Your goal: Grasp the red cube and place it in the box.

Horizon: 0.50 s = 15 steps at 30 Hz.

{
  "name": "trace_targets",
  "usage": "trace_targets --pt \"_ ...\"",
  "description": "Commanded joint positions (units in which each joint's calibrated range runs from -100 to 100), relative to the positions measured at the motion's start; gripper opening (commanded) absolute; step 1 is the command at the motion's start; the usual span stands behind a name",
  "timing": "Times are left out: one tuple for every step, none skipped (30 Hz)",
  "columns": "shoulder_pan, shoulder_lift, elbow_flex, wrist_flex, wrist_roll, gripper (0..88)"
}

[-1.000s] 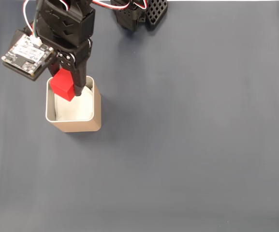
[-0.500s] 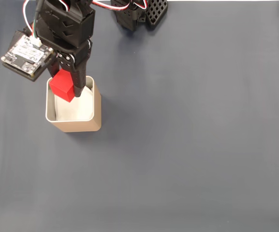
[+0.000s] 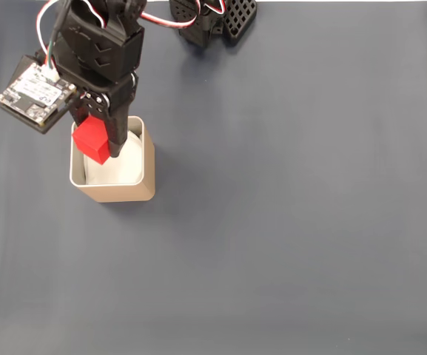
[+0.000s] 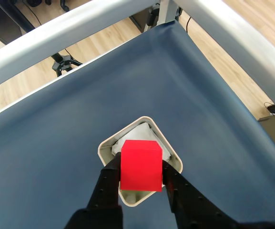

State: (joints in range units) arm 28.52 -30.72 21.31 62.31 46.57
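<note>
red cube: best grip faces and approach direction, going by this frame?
Two opposite flat side faces of the red cube, approached from above. The gripper already holds it that way over the box: one finger on each side face, as the wrist view shows. Flat parallel faces probably suit a pinch best.

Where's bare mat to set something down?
Free: the dark blue mat right of and below the tan square box. Crowded: top-left in the fixed view, where the claw holds the red cube over the box, beside a circuit board.

dark blue cloth-covered table [image 3: 294, 222], the box [image 3: 143, 177] near its left edge
</note>
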Motion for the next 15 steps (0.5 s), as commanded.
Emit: trace_targets --pt "0.4 -0.9 -0.7 -2.1 -1.0 28.5" --pt "0.4 -0.9 -0.7 -2.1 -1.0 29.4" --pt "0.3 -0.8 -0.6 -2.1 -0.9 30.5" --pt "0.3 -0.8 -0.5 -2.1 -0.9 32.5" --pt "0.3 -0.8 -0.3 -2.1 -0.9 34.4" --pt "0.4 -0.8 -0.2 -2.1 -1.0 36.2" --pt "0.4 -0.8 -0.1 -2.1 -1.0 37.7" --pt "0.4 -0.9 0.1 -2.1 -1.0 38.7" --pt "0.4 -0.9 0.2 -2.0 -1.0 39.5" --pt "0.4 -0.9 0.2 -1.9 -1.1 41.0" --pt "0.5 -1.0 0.4 -1.8 -1.3 42.9" --pt "0.6 -1.0 0.6 -1.8 -1.3 45.0" --pt "0.6 -1.1 0.7 -1.8 -1.4 46.8" --pt "0.7 -1.2 0.8 -1.8 -1.6 49.9" --pt "0.8 -1.3 1.0 -1.6 -1.6 52.2"
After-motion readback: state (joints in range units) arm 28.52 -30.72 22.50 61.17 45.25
